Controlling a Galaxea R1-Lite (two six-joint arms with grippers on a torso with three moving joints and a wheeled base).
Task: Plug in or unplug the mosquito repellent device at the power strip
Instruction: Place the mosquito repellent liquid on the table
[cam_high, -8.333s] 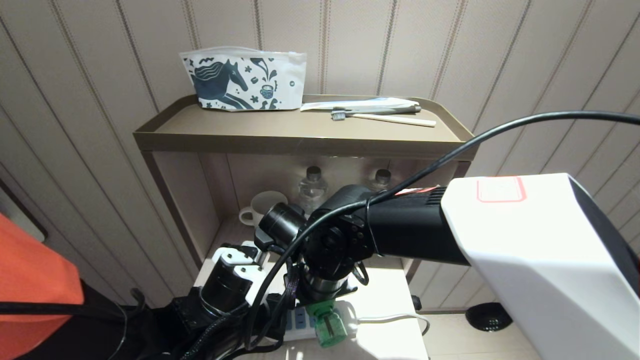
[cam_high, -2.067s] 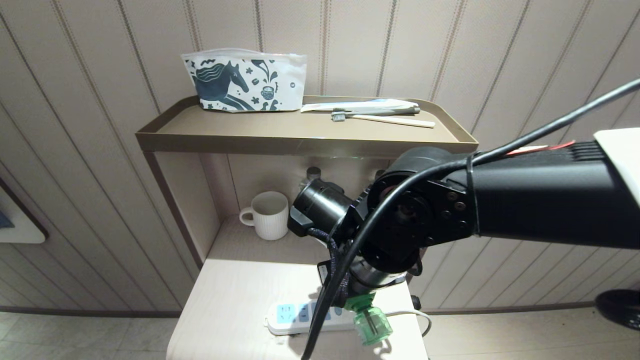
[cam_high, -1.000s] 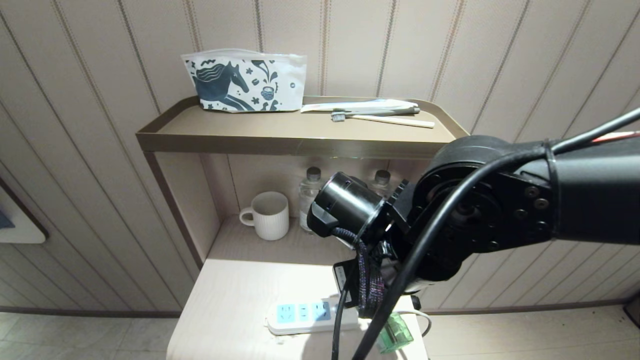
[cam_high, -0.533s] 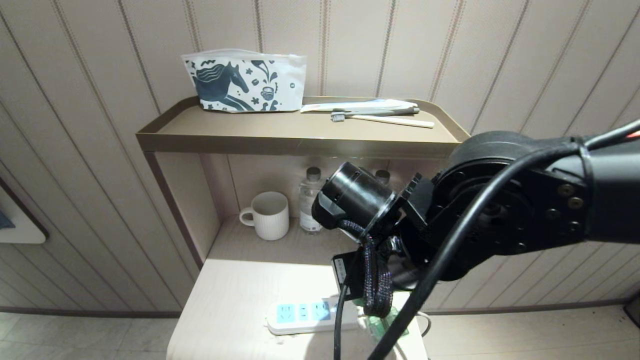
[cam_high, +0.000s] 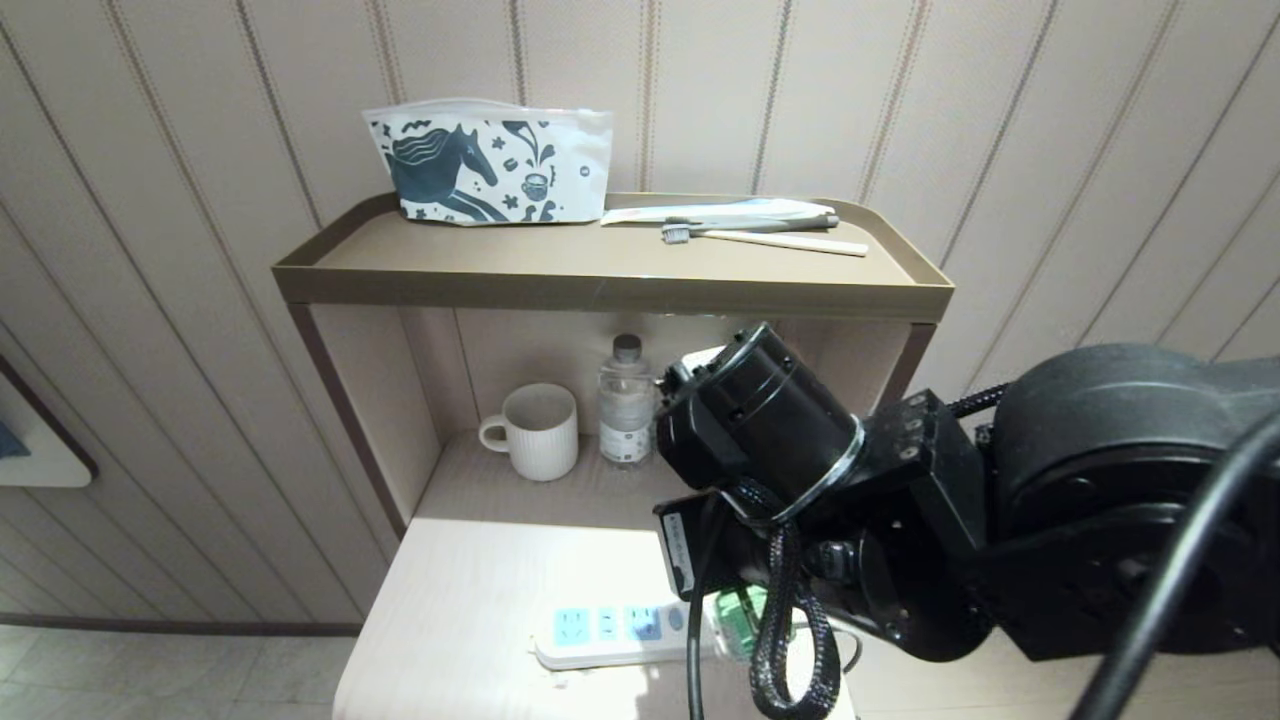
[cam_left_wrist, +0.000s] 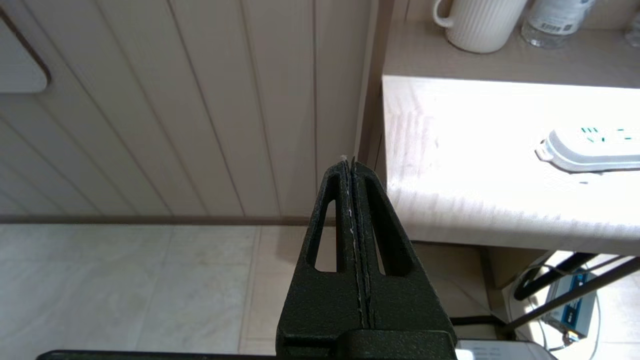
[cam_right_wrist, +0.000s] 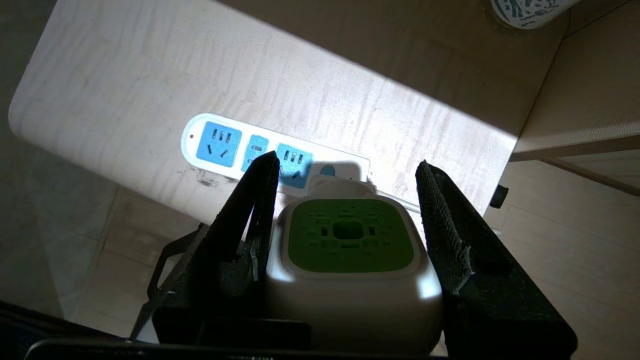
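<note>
- Near the table's (cam_high: 470, 600) front-right corner, right gripper (cam_right_wrist: 345, 200) holds the mosquito repellent device (cam_right_wrist: 350, 260) betw. its fingers, green patch facing the wrist cam.
- Power strip (cam_high: 610, 632) lies along the front edge, long axis parallel to it; device sits just off its cord end, close above.
- Right arm reaches in from the right, wrist angled down.
- Left gripper (cam_left_wrist: 353, 167) pressed closed, off the table's left edge.

The left gripper (cam_left_wrist: 352, 167) hangs with fingers pressed together beside the pale table (cam_left_wrist: 450, 200), over tiled floor. On the table lies the power strip (cam_left_wrist: 590, 150); a ribbed white mug (cam_left_wrist: 480, 25) stands farther back.
</note>
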